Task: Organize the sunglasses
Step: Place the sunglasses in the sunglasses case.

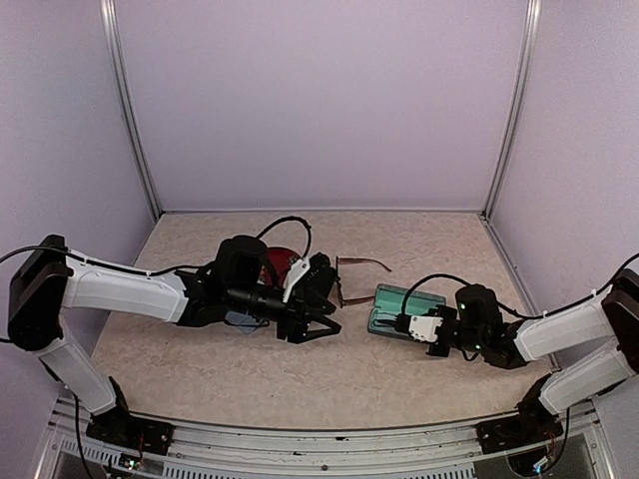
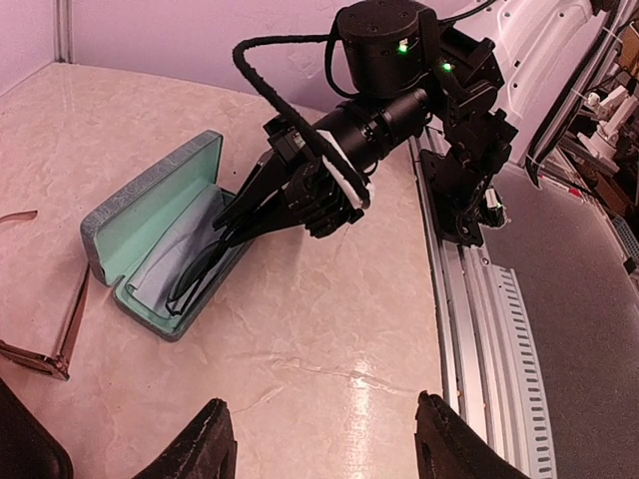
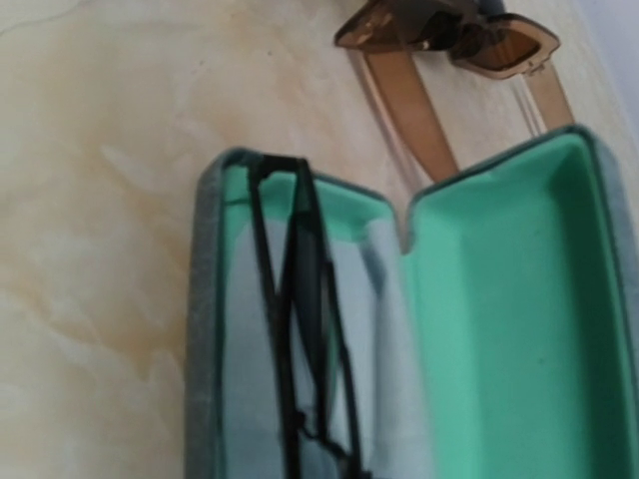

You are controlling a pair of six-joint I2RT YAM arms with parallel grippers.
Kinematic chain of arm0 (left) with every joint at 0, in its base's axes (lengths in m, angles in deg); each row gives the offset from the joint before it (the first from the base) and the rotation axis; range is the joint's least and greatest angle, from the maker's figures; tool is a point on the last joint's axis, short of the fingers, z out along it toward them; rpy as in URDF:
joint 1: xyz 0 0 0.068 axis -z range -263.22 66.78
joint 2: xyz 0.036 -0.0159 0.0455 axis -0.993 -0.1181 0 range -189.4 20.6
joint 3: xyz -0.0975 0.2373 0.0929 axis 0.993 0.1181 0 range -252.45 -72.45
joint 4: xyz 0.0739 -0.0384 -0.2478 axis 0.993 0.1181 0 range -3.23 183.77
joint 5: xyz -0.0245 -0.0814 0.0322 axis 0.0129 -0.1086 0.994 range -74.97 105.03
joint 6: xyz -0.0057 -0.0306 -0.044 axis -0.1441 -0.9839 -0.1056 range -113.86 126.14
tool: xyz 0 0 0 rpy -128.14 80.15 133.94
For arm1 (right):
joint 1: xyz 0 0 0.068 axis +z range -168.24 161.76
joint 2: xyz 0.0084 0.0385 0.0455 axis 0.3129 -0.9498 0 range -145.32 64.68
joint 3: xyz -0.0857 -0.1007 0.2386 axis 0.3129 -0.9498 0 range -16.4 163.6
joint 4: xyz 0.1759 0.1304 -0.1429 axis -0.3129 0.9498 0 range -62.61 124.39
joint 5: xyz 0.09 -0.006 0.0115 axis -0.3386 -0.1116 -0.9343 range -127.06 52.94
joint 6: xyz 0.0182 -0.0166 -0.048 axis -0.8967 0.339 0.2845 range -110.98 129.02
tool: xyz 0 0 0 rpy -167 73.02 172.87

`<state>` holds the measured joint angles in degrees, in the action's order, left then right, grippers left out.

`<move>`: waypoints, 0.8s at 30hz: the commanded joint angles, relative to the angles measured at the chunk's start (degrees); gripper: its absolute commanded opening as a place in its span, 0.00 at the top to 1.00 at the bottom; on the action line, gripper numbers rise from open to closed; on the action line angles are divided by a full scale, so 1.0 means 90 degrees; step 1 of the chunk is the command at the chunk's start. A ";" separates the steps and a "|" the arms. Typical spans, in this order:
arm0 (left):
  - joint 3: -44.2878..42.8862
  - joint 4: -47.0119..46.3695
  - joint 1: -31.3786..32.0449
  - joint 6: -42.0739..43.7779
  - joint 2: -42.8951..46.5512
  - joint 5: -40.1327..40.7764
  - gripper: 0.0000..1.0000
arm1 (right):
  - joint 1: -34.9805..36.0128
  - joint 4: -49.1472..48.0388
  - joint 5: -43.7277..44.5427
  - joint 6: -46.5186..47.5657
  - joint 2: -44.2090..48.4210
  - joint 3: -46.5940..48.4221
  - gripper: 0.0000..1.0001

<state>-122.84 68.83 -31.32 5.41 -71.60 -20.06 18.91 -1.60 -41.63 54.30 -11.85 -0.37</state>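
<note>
Sunglasses, two pairs, on a marbled counter (image 1: 200, 369) with one open case (image 2: 150, 205).

We list the black-framed sunglasses (image 3: 303, 299) first: they are folded and lie lengthwise in the shallower half of the grey-blue, green-lined case, on a pale blue cloth (image 3: 240, 399) that lines that half. The right pincer (image 2: 228, 232) reaches into the case with its fingers drawn almost together, and we see it pinching the thin black frame at one end. The case lid stands tilted open above the counter. The reddish-brown sunglasses (image 3: 499, 45) lie outside the case, just beside its lid, on the counter with their arms unfolded. We cannot tell whether they touch the case. The left pincer (image 2: 324, 444) is partly open over bare counter, near the reddish-brown pair and apart from the case.
</note>
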 commanded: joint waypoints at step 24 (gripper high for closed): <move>-0.0395 0.0186 0.0071 0.0162 -0.0321 -0.0002 0.40 | -0.0348 -0.0953 -0.0380 0.0157 -0.0663 0.0088 0.90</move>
<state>-125.20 69.75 -31.03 6.02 -73.68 -20.04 16.40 -8.49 -43.97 55.46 -16.83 -0.37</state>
